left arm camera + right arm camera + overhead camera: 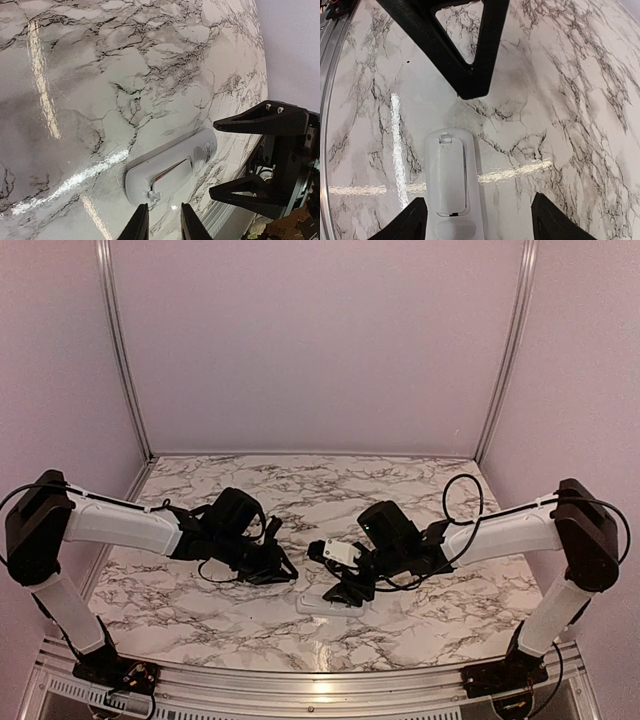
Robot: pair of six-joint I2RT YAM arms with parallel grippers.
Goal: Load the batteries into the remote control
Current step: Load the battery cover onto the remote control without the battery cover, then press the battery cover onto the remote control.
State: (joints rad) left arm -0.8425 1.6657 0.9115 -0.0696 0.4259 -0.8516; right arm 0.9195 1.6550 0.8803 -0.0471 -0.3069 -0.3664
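- Now lying back-up on desk (400,490): remote control (451,185), compartment lid on, contents hidden.
- Spread astride it: right end effector (477,201).
- Barely parted, empty: left end effector (164,207).

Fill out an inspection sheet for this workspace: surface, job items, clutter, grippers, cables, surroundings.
Surface: glossy marble-patterned table, with light glare streaks.
Job's things: the remote lies flat, back up, near the front edge, and its back cover looks closed. No batteries seen.
Clutter: nothing seen.
Grippers: the left gripper has its fingers slightly apart, holds nothing and points at the latch end of the remote. The right gripper is open, with a finger on each side of the remote's other end and a gap on both sides.
Cables: black cables loop at each wrist, clear of the remote.
Surroundings: plain pale walls and a metal frame.
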